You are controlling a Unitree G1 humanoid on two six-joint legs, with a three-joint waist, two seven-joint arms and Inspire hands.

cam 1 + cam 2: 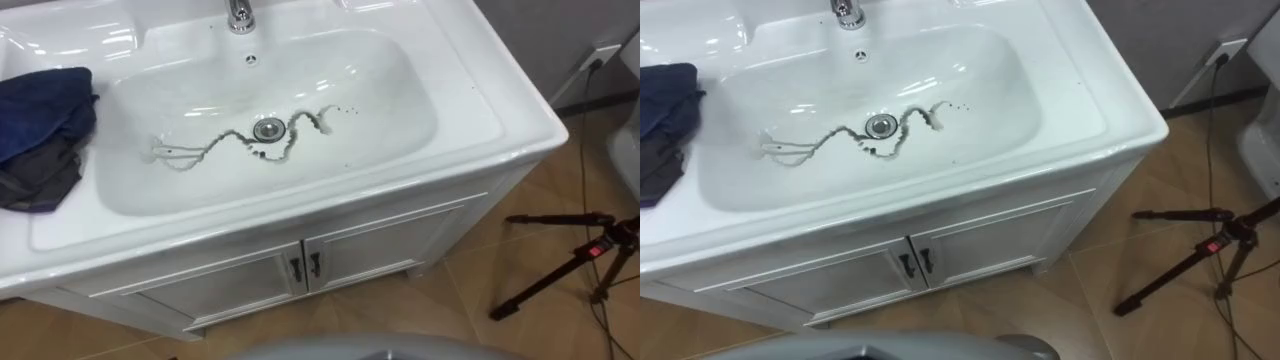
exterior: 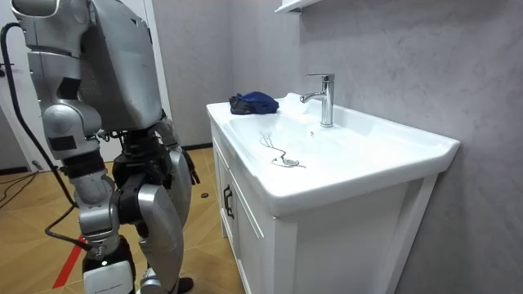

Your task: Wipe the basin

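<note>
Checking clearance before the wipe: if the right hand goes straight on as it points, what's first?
Likely the floor. In the room view the right hand seems to hang at the robot's side, pointing down, short of the basin; depth is unclear.

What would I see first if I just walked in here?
A dark wiggly line of dirt snakes across the bottom of the white basin, right past the drain. A crumpled blue cloth lies on the rim at the basin's left side.
</note>
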